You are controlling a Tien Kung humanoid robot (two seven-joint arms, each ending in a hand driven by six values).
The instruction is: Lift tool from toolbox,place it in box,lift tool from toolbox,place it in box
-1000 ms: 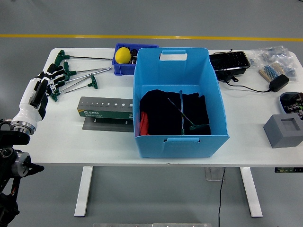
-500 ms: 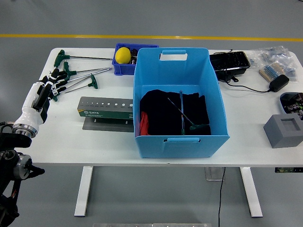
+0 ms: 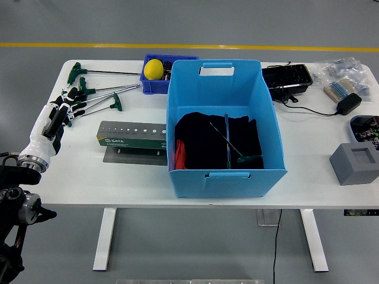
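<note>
The left hand [image 3: 59,113] lies with its fingers loosely extended over the green handles of the T-wrenches [image 3: 98,97], gripping none. Two slim wrenches rest on black cloth in the blue plastic box [image 3: 220,89].

Just one camera here, mounted high on the robot's side, looking forward and down at the whole table [image 3: 308,177] from a fair way back, grey floor visible beyond it.

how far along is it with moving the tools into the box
Two green-handled tools already lie in the blue box. The left hand rests by the handles of the tools on the table, not visibly gripping one. At least five remain; the green rack stands empty.
</note>
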